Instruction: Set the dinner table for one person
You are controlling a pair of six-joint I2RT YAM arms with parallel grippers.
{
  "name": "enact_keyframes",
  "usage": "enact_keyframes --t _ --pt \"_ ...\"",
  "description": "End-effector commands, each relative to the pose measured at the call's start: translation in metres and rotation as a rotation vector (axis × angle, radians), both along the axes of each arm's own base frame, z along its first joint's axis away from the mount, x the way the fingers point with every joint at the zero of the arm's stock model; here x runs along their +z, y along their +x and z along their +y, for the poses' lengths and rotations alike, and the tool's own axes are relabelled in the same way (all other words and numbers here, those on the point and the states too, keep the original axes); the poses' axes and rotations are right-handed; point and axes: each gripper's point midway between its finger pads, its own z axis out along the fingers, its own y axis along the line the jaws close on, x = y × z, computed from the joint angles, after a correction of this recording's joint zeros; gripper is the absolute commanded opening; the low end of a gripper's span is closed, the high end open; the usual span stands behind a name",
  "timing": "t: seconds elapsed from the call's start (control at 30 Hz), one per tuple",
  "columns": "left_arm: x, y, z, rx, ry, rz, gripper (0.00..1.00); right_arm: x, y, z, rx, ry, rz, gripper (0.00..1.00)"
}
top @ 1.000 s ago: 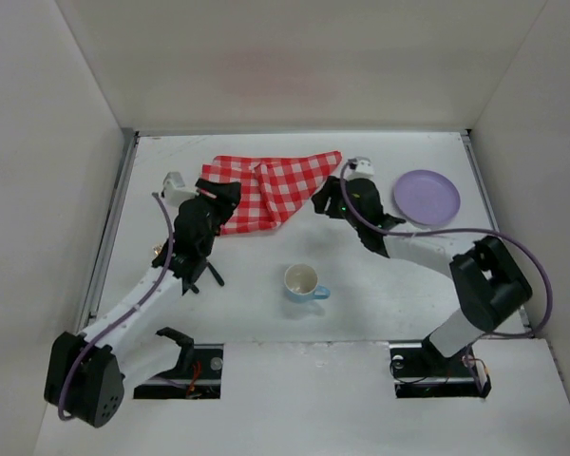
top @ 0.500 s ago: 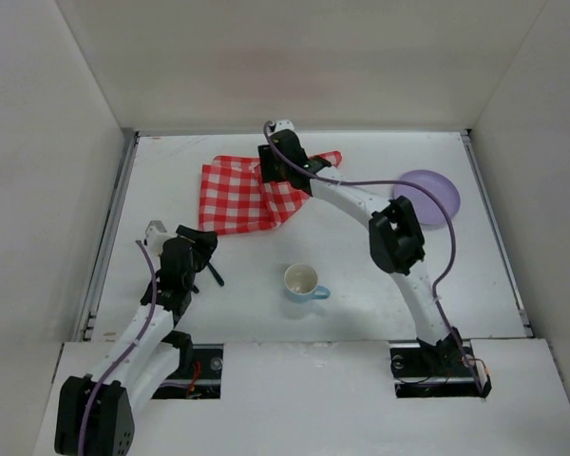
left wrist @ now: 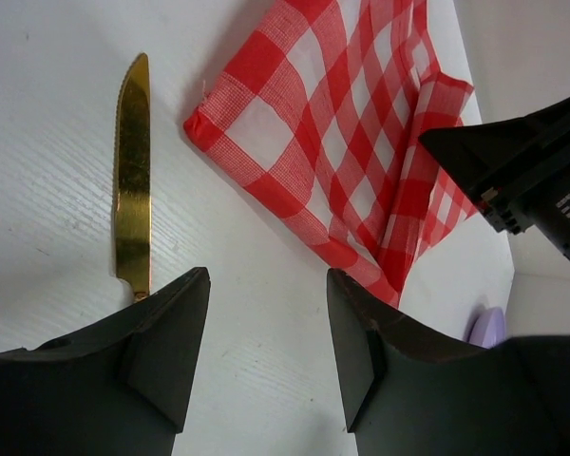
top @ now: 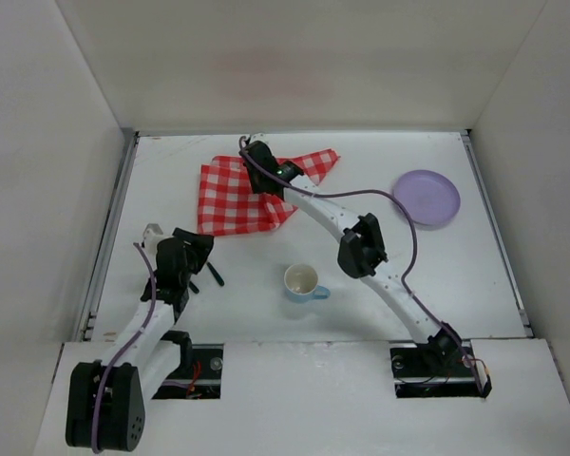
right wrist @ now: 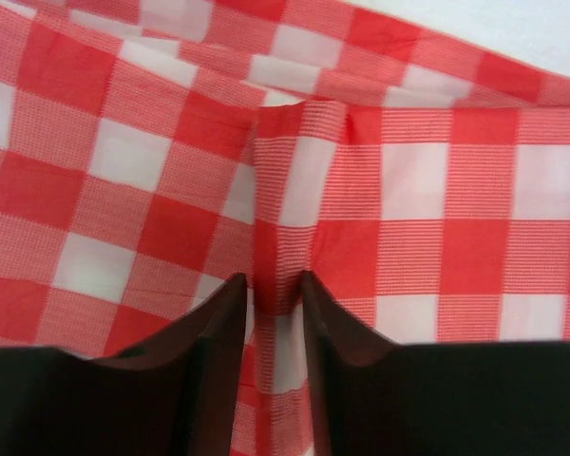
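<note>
In the top view we identify three plain white panels enclosing the work area: a back wall (top: 294, 66) across the upper frame, a left wall (top: 38, 171) and a right wall (top: 541, 142) slanting outward toward the lower corners. The dinner table (top: 437, 275) fills the centre of the frame, bordered by a grey metal rail (top: 107, 228) along its left edge, with a white panel (top: 304, 399) covering the lower frame. We note even, diffuse lighting with only soft shadows, and a faint pink tint (top: 266, 66) at upper centre of the back wall.
</note>
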Motion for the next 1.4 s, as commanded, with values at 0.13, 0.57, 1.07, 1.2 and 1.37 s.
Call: enact_keyframes --t 0.13,0.57,1.07,1.2,1.37 --pt "0.003 0.007 -0.019 -0.078 -0.002 -0.013 0.5 0.091 0.01 -0.008 -0.154 0.05 -0.202 0.14" --pt "0.004 0.025 -0.028 -0.037 0.045 0.01 0.5 0.168 -0.013 -0.057 -0.296 0.102 -0.212 0.07" --pt "0.023 0.047 -0.039 -0.05 0.021 -0.027 0.51 0.136 -0.041 -0.098 -0.195 0.009 0.081 0.17" --pt "0.02 0.048 -0.039 -0.052 0.005 -0.024 0.51 0.131 -0.047 -0.119 -0.156 0.026 0.076 0.3" --pt "0.015 0.051 -0.045 -0.067 -0.001 -0.011 0.51 0.117 -0.058 -0.145 -0.184 0.147 0.09 0.37"
